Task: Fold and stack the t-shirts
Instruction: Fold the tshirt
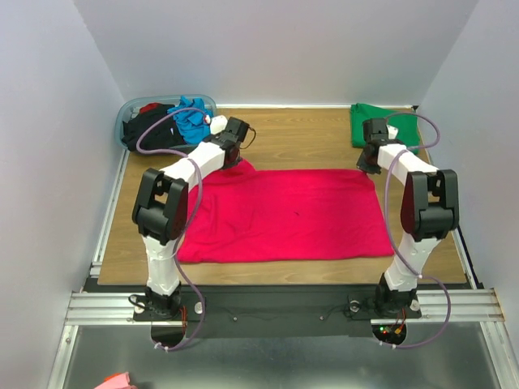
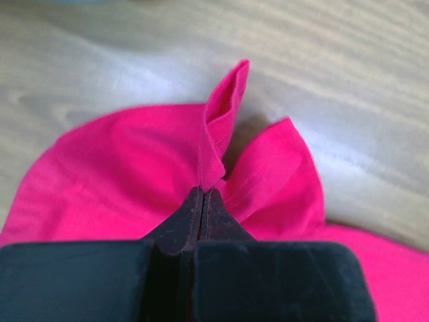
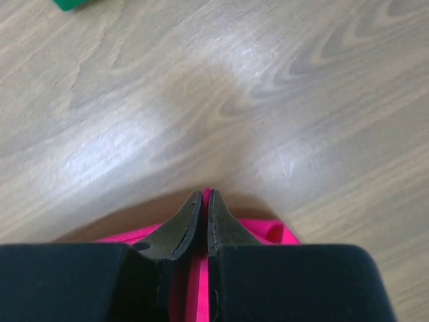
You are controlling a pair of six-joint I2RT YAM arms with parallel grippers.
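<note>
A magenta-red t-shirt (image 1: 284,215) lies spread flat across the middle of the wooden table. My left gripper (image 1: 241,160) is shut on its far left corner; in the left wrist view a pinched fold of the red cloth (image 2: 224,127) stands up from the closed fingertips (image 2: 203,194). My right gripper (image 1: 366,168) is shut on the shirt's far right corner, with a strip of red cloth (image 3: 204,268) showing between its fingers (image 3: 205,198). A folded green t-shirt (image 1: 377,124) lies at the far right. Black (image 1: 146,130) and turquoise-blue (image 1: 190,117) t-shirts sit bunched in the tub.
A translucent bluish plastic tub (image 1: 130,109) stands at the table's far left corner. The table's metal rail (image 1: 276,304) runs along the near edge by the arm bases. White walls enclose the table on three sides.
</note>
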